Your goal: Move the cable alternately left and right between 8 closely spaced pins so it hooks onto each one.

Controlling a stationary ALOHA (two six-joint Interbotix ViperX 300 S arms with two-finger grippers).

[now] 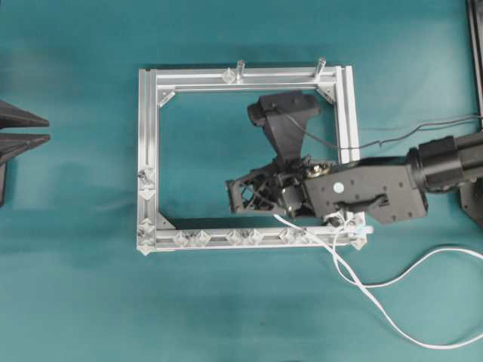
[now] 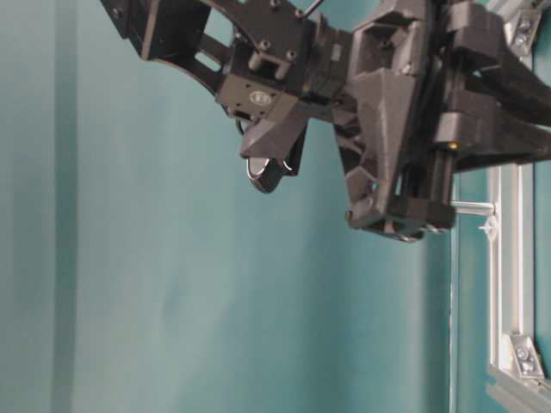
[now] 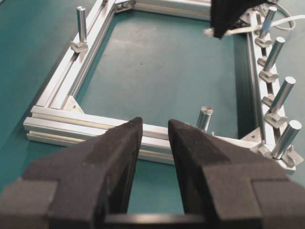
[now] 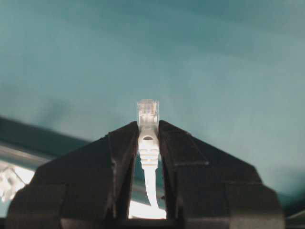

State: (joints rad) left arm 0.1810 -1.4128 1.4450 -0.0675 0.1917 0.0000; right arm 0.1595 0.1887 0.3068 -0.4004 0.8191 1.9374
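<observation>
The white cable (image 1: 362,285) trails from the right of the table up to my right gripper (image 1: 234,194), which hovers over the inside of the aluminium frame (image 1: 148,128). In the right wrist view that gripper (image 4: 148,125) is shut on the cable just behind its clear plug (image 4: 148,109), which sticks out past the fingertips. The pins (image 1: 245,237) stand in pairs along the frame's near rail, below the gripper; in the left wrist view the pins (image 3: 282,95) line the right side. My left gripper (image 1: 47,129) stays off the frame's left, open and holding nothing (image 3: 155,125).
Two taller silver posts (image 1: 241,69) rise from the far rail, and another post (image 3: 205,117) stands on the rail nearest the left gripper. The right arm (image 2: 387,112) hangs above the frame. Slack cable loops on the teal tabletop at the front right.
</observation>
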